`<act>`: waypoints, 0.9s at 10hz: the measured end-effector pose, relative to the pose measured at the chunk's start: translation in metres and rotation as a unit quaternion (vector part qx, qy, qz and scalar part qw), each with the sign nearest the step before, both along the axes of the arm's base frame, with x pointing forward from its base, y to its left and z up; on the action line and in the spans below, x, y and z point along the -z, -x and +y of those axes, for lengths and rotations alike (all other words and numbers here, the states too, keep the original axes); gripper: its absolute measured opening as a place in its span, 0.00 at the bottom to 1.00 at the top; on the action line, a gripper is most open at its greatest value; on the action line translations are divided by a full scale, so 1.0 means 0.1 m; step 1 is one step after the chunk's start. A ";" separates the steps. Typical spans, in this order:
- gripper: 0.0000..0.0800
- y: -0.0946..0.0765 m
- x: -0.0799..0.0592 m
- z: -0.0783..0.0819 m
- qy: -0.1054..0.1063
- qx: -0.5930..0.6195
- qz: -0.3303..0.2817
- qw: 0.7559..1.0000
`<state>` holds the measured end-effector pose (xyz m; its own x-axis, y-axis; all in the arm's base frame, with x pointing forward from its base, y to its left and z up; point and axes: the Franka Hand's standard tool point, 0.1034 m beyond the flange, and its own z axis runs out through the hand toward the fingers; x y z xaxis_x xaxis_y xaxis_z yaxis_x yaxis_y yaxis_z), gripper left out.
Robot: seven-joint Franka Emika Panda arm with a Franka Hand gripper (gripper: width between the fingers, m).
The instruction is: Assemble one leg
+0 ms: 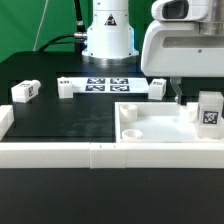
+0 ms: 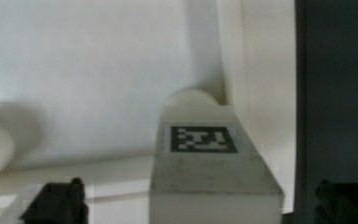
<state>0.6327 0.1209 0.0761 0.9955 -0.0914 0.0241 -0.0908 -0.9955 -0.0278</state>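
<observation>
A leg (image 1: 209, 112), a chunky white block with a black-and-white tag, stands upright on the right end of the large flat white panel (image 1: 160, 128). My gripper (image 1: 183, 95) hangs just above and beside it. In the wrist view the leg (image 2: 206, 150) lies between my two dark fingertips (image 2: 55, 202), with a gap on each side. The gripper (image 2: 199, 206) is open and holds nothing. The panel has round recesses (image 1: 131, 132).
Three more legs lie on the black table: one at the exterior view's left (image 1: 25, 90), one (image 1: 65, 88) and one (image 1: 157, 85) beside the marker board (image 1: 108, 82). White border rails (image 1: 60, 155) run along the front and left. The robot base (image 1: 108, 35) stands behind.
</observation>
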 end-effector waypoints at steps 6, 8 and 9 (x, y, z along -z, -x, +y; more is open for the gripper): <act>0.36 0.00 0.00 0.00 -0.001 0.021 0.001 1.000; 0.36 -0.01 0.00 -0.02 -0.019 0.112 0.003 0.994; 0.36 -0.01 0.00 -0.03 -0.033 0.183 0.004 0.982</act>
<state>0.6339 0.1175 0.0764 0.8955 -0.4450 -0.0011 -0.4433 -0.8919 -0.0893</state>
